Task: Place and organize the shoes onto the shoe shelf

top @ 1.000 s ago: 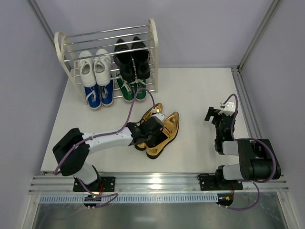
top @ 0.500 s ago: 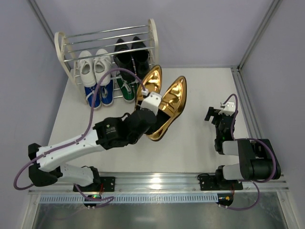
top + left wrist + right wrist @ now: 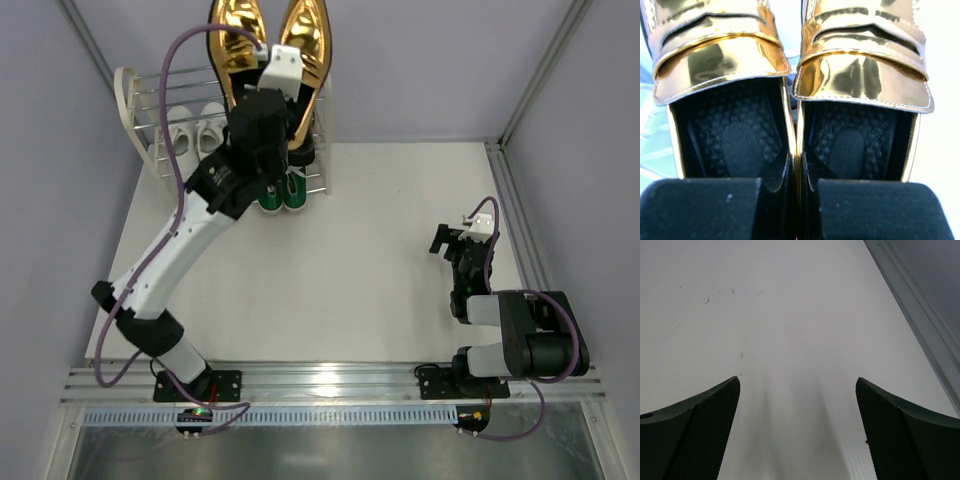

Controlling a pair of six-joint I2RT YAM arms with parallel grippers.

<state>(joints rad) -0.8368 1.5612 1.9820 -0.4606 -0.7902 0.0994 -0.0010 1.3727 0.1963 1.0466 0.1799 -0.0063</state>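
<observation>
White tabletop (image 3: 350,260) filled the middle of the top view, with pale grey walls (image 3: 420,60) on three sides.

At the far left corner of the tabletop stood the shoe shelf (image 3: 128,95), with cream end frames and thin shiny rods.

The left arm (image 3: 180,240) was long and white. It reached from the near left edge up to the far left corner, right over the shelf. The right arm (image 3: 520,335) was folded up by the near right corner.

The gold shoes (image 3: 270,35) were the biggest shoes to see, because they were held up high in the air over the right half of the shelf. They sat side by side, toes pointing to the far wall.

The white sneakers (image 3: 195,128) sat on the left side of the shelf. The black loafers (image 3: 300,150) peeked out on the right side, and the green sneakers (image 3: 280,195) poked out under them at the bottom.

The left hand (image 3: 268,95) was clamped on the gold shoes (image 3: 855,75). In its own view, one black finger (image 3: 705,210) sat inside each shoe, and the two inner sides of the shoes were squeezed together between them.

The right hand (image 3: 465,240) lay low by the right edge. Its fingers (image 3: 695,430) were spread wide apart, with only bare tabletop between them, holding nothing.
</observation>
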